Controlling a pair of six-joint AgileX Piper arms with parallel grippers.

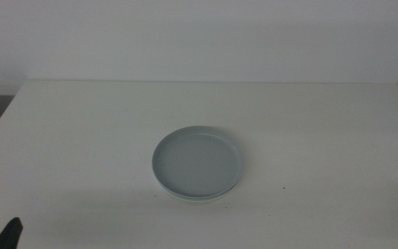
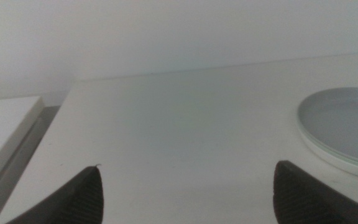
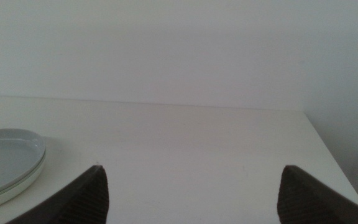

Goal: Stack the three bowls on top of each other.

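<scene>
Bowls (image 1: 199, 163) sit nested in one stack mid-bench (image 1: 81, 138), grey-blue on top. Left gripper (image 2: 188, 193) and right gripper (image 3: 191, 193) both gape, empty, well apart from it. Likely risk: any further approach nudges the finished stack.

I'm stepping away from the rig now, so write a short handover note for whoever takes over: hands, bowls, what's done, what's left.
Left hand: open, holding nothing, waiting near the table's front left corner, away from the bowls.
Right hand: open, holding nothing, out of the middle view; its wrist camera shows the stack off to one side.
Bowls: one nested stack near the middle of the table. The grey-blue bowl is on top; at least one pale rim shows beneath it. Counting three layers for certain is not possible from these views.
Done: stacking appears finished; no loose bowl is visible.
Left: confirm the count of three.
</scene>
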